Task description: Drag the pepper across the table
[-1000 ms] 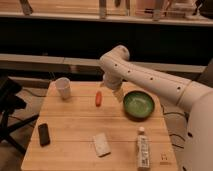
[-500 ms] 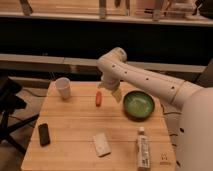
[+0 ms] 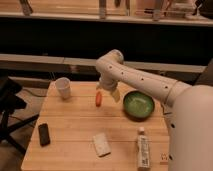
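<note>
The pepper (image 3: 98,99) is a small slim red-orange piece lying on the light-wood table (image 3: 75,125), in the far half near the middle. My gripper (image 3: 109,92) hangs from the white arm just right of the pepper and close above the tabletop. One pale finger (image 3: 115,94) points down to the right of the pepper. The pepper lies beside the gripper, not visibly between its fingers.
A white cup (image 3: 63,87) stands at the far left. A green bowl (image 3: 138,104) sits right of the gripper. A black phone-like block (image 3: 44,133), a white flat packet (image 3: 101,144) and a white bottle (image 3: 143,147) lie along the near half. A bench (image 3: 45,60) runs behind the table.
The arm's elbow has shifted slightly and the gripper has settled a little lower beside the pepper. The pepper stays where it was.
</note>
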You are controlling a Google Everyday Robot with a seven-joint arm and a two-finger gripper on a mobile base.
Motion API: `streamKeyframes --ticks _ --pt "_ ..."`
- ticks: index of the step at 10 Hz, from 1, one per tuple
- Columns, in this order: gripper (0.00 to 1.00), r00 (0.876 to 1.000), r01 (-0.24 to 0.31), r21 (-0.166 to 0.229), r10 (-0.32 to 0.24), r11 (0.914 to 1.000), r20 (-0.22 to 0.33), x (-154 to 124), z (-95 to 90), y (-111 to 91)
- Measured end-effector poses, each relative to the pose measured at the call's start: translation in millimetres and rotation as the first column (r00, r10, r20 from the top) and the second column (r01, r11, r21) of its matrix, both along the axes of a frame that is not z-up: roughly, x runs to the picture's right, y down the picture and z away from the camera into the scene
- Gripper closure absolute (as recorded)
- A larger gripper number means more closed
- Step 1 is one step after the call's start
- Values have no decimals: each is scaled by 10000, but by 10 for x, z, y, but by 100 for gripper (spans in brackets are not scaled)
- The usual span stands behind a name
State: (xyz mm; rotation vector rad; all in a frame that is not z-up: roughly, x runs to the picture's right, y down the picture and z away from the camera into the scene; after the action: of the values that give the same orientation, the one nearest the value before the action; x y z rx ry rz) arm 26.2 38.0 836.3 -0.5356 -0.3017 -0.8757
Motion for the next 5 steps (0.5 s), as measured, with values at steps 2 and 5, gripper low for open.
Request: streamKeyframes --ticks 2,5 --pt "20 9995 286 -70 -285 9996 158 -56 88 24" --pt "20 9978 579 -235 -570 9980 350 -120 246 88"
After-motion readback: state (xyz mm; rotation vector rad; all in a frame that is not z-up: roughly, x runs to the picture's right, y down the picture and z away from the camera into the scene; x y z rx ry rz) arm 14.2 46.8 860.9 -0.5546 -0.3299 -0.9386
